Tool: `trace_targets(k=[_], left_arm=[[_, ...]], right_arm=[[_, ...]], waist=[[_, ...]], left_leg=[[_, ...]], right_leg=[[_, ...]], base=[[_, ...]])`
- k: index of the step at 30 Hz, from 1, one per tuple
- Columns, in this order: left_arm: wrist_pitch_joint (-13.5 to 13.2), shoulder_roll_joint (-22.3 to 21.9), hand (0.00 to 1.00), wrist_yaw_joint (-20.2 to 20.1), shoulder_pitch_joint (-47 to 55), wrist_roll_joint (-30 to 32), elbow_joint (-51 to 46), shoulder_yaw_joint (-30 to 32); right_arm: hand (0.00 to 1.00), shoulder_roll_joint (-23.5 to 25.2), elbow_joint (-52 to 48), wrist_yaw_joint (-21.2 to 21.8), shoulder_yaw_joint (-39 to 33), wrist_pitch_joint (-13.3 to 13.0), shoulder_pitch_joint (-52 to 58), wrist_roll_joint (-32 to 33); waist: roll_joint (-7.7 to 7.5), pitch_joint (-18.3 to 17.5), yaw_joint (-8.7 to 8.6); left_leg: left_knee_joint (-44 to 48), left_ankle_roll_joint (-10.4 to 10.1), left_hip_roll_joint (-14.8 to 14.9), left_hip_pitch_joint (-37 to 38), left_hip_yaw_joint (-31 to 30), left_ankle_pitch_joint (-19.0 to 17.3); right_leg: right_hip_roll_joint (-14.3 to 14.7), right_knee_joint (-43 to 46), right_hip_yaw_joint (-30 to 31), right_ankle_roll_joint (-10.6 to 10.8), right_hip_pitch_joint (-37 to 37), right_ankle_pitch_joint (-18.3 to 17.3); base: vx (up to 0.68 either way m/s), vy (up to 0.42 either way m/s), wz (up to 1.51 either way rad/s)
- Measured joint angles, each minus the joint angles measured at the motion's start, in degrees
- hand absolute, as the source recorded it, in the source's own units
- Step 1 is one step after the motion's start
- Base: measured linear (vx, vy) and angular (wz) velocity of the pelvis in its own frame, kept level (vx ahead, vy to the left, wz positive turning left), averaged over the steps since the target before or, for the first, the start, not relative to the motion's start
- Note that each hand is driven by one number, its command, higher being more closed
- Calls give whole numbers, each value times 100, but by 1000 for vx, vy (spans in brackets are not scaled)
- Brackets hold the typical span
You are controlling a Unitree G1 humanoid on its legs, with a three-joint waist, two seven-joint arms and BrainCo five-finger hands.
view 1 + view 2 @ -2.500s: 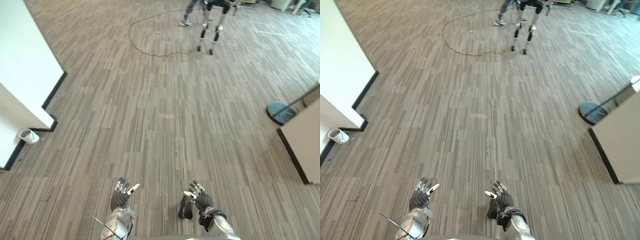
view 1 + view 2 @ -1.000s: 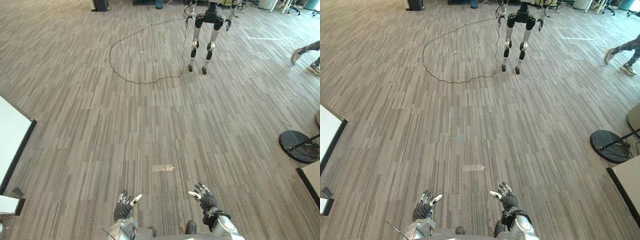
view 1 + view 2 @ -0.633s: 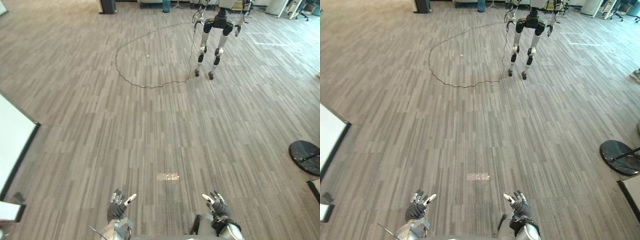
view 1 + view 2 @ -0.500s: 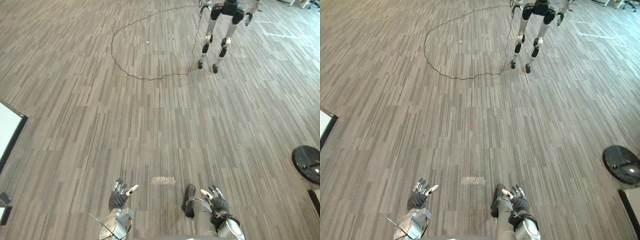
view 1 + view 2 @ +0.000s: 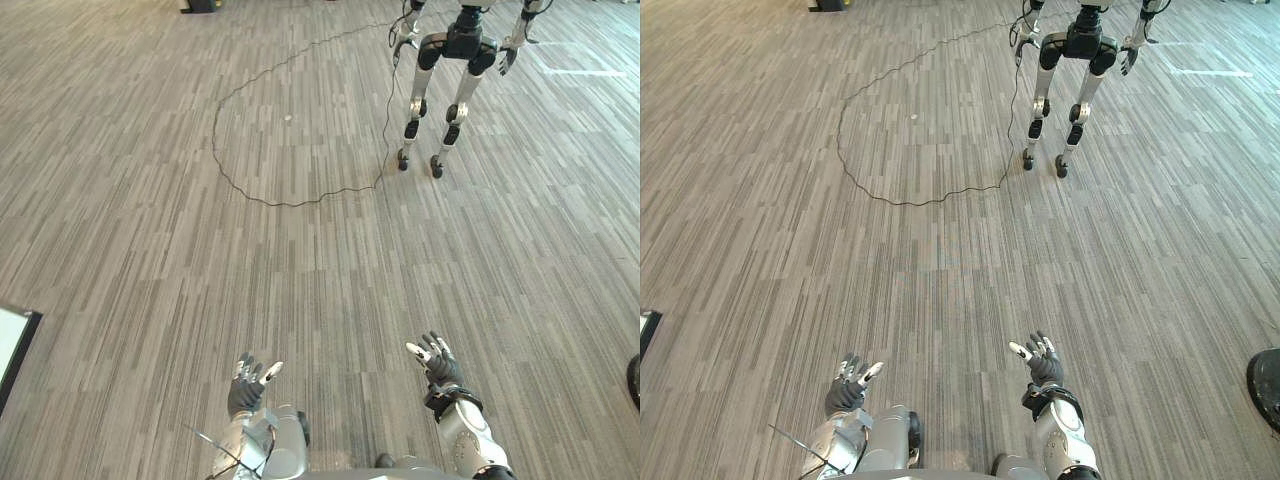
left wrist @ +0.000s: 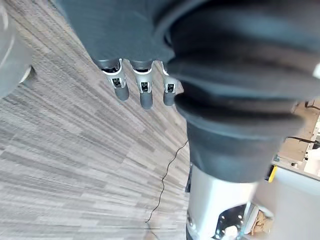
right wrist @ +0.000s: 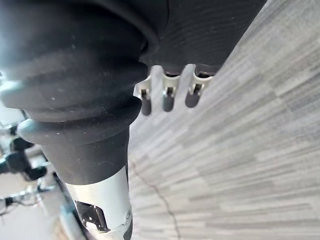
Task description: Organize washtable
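Left hand (image 5: 244, 385) and right hand (image 5: 436, 362) hang low over grey floor (image 5: 150, 200), fingers spread, holding nothing. The camera has swung since a moment ago, losing most of the white panel; another robot (image 5: 452, 70) stands ahead. No washtable is in sight, so the robot seems to be walking.

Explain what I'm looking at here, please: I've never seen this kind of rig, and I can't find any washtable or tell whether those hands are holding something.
The two wide pictures come from a camera pair on a humanoid robot's head, looking down. At the bottom you see its own left hand and right hand, both open with fingers spread and holding nothing. The other two pictures come from cameras on each wrist, looking along that hand's dark cover and silver fingers toward the floor. Before the robot lies grey striped carpet. Farther off stands another two-legged robot, with a thin black cable curving across the carpet near it. No washtable is in view, so the tidying has not begun.
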Motion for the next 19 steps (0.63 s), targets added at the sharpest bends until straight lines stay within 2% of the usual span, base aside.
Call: trace_targets(k=[1, 2, 3, 4, 6, 8, 12, 19], left_arm=[[-17, 10, 0, -3, 7, 1, 65, 67], [-22, 42, 0, -4, 11, 3, 153, 96], [-26, 69, 0, -11, 14, 4, 218, 97], [-23, 77, 0, -9, 26, 3, 392, 98], [-55, 58, 0, -12, 119, 3, 495, 91], [-57, 50, 0, -24, 130, 3, 774, 59], [-78, 188, 0, -82, 0, 19, 1423, 20], [-7, 553, 0, -354, -544, 127, 3136, 109]], right_arm=[[0, 14, 112, -27, -34, -2, 23, -78], [0, 30, 204, -42, -41, -2, 38, -148], [0, 56, 230, -52, -54, -7, 70, -189], [0, 85, 349, -95, -169, -13, 137, -212], [0, 118, 453, -161, -219, -16, 166, -254], [0, 112, 602, -166, -253, -18, 158, -308], [0, 107, 1111, -266, -439, -23, 150, -464], [0, 114, 2064, -266, -774, -18, -136, -774]], waist=[[-9, -4, 1], [-65, -34, -4], [-126, -72, -10], [-82, -191, -52], [-95, -280, -46], [-72, -294, -143], [-173, -329, -161], [-210, -351, -166]], left_leg=[[-237, 0, -88, 234, 28, 2], [-421, -4, -207, 416, 84, 11], [-529, -19, -305, 489, 97, 34], [-810, -76, -347, 661, 57, 124], [-1253, -156, -347, 861, 81, 302], [-1726, -241, -304, 1057, 86, 493], [-1795, -251, -295, 1113, 140, 499], [-1806, -250, -337, 1211, 243, 496]], right_leg=[[-22, -180, 12, -31, -35, 20], [-33, -355, 43, -70, -124, 220], [-77, -340, 68, 20, -208, 303], [-138, -272, 76, 61, -163, 271], [-103, -305, 111, 62, -193, 270], [-20, -341, 136, 62, -216, 271], [-12, -351, 167, 62, -203, 271], [-66, -491, 217, 118, -108, 236]], base=[[221, 36, 2], [192, 3, -1], [130, -58, 12], [121, -78, 3], [92, -92, -8], [27, -98, -9], [3, -29, -8], [-47, 25, -9]])
